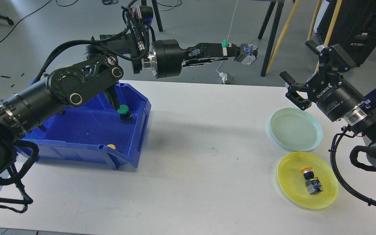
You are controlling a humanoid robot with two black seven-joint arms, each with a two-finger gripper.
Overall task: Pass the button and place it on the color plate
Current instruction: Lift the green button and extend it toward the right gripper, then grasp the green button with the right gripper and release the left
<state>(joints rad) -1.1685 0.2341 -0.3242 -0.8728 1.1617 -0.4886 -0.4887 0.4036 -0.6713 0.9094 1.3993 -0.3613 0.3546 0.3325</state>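
Nearest the viewer, a white table [188, 182] carries everything else. Taking the yellow plate [318, 199] at the table's near right as landmark: an orange-capped button [310, 182] lies on its side inside it. Just behind the yellow plate sits a pale green plate [295, 129]. Far to its left stands a blue bin [135, 130] holding a green-capped button [123, 112] and a yellow-capped one [111, 147]. High above the table's far edge, well left of the plates, the left gripper [228, 52] is clamped on a green button [240, 50]. Behind the pale green plate, the right gripper [293, 88] hangs with jaws spread wide, holding nothing.
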